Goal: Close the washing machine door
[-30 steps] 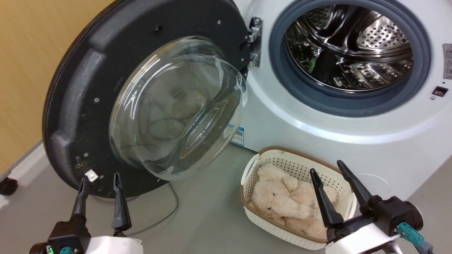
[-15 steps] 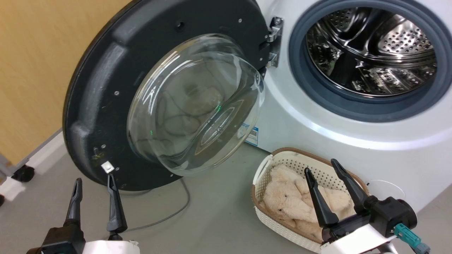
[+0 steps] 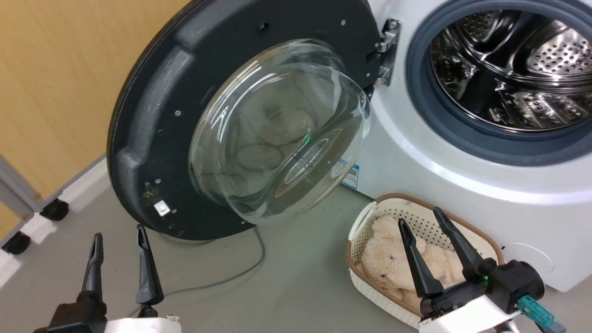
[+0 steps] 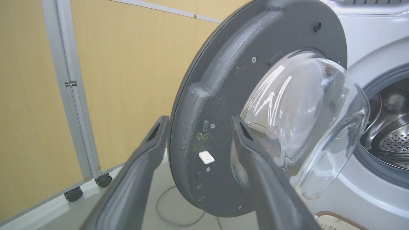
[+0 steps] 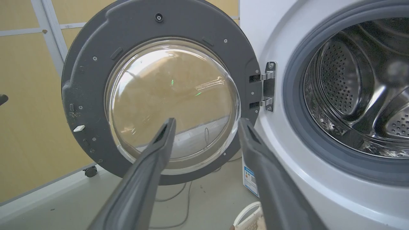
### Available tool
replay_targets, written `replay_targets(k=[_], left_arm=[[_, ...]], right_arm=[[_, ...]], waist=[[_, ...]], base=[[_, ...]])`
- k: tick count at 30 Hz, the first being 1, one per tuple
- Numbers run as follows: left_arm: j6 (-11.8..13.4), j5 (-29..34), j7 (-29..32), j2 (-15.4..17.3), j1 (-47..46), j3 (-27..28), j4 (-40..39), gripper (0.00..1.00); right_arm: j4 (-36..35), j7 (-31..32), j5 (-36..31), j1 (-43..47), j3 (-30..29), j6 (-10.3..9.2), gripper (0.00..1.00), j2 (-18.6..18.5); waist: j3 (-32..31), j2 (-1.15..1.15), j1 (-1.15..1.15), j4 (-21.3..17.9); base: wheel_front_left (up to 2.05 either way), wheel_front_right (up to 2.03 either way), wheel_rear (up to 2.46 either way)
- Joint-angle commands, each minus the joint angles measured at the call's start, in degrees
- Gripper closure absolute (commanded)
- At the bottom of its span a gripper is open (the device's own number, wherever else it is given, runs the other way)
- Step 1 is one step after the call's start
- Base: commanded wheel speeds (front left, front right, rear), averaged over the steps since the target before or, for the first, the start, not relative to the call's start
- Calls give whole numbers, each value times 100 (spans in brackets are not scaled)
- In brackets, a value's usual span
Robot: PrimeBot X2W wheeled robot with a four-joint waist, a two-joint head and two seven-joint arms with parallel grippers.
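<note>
Grey floor (image 3: 286, 286) separates washing machine door (image 3: 152, 115) from left end effector (image 3: 118, 231).

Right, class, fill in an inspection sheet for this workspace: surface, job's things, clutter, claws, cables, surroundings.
Surface: grey floor, smooth.
Job's things: washing machine door swung wide open on its hinge; washing machine porthole uncovered.
Clutter: cream basket holding plush toys, on the floor before the machine.
Claws: left claw open, holding nothing; right claw open, holding nothing.
Cables: grey cable lying on the floor under the door.
Surroundings: yellow wall; wheeled grey frame at the left.
</note>
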Motion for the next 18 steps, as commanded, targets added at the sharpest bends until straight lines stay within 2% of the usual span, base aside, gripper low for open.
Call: replay_targets(k=[1, 10, 11, 12, 15, 18], left_arm=[[36, -18, -34, -1, 70, 4, -25, 0], [-7, -50, -34, -1, 30, 34, 17, 0], [-12, -54, -34, -1, 29, 35, 12, 58], [-14, -62, -34, -1, 25, 32, -7, 100], [-38, -54, -34, -1, -19, 66, -97, 100], [-192, 20, -34, 11, -139, 207, -129, 100]], right_arm=[[-14, -48, 29, -91, 20, 3, 0, -36], [-19, -48, 23, -87, 30, 3, 0, -50], [-18, -48, 22, -87, 32, 3, 0, -51], [-18, -48, 20, -88, 34, 3, 0, -52], [-29, -48, 8, -88, 33, 3, 0, -55], [-76, -48, -10, -73, 2, 3, 0, -72]], waist=[[3, 0, 0, 3], [4, 0, 0, 1], [6, 0, 0, 1], [9, 0, 0, 0], [29, 0, 0, -3], [84, 0, 0, -8]], base=[[0, 0, 0], [0, 0, 0], [0, 0, 0], [0, 0, 0], [0, 0, 0], [0, 0, 0]])
